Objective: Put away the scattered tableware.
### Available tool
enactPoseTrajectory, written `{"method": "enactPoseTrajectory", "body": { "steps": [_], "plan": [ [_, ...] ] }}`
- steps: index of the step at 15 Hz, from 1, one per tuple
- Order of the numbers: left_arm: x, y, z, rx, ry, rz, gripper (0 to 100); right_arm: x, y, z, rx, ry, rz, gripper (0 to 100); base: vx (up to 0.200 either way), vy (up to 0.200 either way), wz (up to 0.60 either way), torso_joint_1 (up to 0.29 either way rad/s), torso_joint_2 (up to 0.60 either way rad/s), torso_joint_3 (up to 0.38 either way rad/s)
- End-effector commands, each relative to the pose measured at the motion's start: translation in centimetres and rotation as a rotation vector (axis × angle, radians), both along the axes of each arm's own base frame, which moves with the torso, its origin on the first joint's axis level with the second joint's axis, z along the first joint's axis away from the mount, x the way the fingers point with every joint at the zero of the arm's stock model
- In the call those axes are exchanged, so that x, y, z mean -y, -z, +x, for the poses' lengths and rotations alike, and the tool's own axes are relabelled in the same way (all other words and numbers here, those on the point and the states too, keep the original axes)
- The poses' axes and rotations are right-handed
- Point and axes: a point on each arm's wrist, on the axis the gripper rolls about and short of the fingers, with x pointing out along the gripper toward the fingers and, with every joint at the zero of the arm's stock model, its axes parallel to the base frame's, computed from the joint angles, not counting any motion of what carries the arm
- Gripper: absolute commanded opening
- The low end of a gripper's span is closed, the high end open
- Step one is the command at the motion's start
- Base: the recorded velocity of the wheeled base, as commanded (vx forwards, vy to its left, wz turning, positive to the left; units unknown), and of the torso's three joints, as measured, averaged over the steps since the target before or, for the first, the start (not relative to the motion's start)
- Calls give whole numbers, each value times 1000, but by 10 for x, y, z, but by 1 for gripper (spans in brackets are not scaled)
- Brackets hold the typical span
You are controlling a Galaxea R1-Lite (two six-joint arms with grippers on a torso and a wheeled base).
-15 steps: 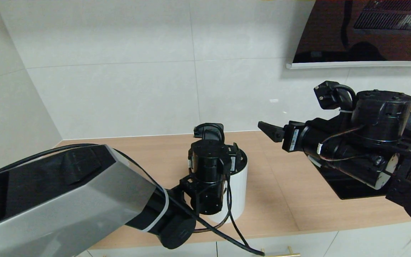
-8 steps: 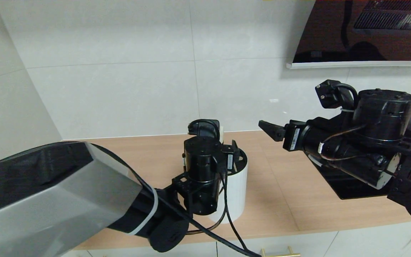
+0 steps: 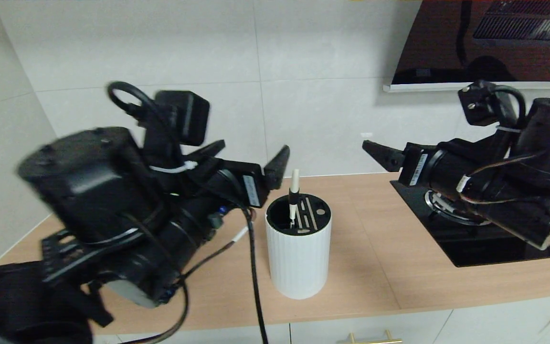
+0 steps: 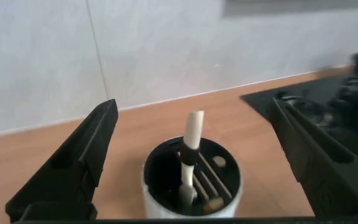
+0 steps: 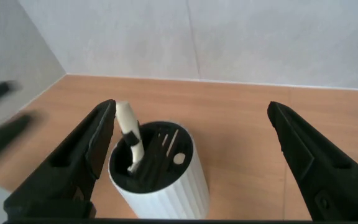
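- Left gripper (image 4: 192,107): jaws spread wide and empty, raised beside the holder's top.
- To its right and slightly lower, the white-handled utensil (image 3: 294,184) stands near-upright in the white holder (image 3: 298,260), near the counter's (image 3: 365,277) front edge.
- Right gripper (image 5: 191,107), likewise spread and empty, hangs farther off.

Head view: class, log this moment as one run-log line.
white-handled utensil: standing in white ribbed cylindrical holder | left tool: open, empty, raised beside holder | right tool: open, empty, apart from holder
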Motion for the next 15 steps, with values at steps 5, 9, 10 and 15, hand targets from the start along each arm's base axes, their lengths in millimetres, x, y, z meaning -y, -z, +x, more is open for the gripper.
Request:
{"method": "enactPoseTrajectory", "body": {
  "steps": [5, 9, 10, 15],
  "plan": [
    [-135, -37, -108, 46, -162, -13, 100, 101, -23, -114, 243, 200, -6, 100, 0, 0, 0, 0, 0, 0],
    [-183, -28, -174, 56, -308, -14, 100, 144, -4, -200, 323, 291, 7, 100, 0, 0, 0, 0, 0, 0],
    [-193, -20, -195, 63, -363, 0, 100, 154, 7, -227, 314, 363, -11, 100, 0, 0, 0, 0, 0, 0],
    [-203, 28, -252, 144, -452, 114, 100, 164, 46, -294, 353, 514, -70, 100, 0, 0, 0, 0, 0, 0]
  ]
}}
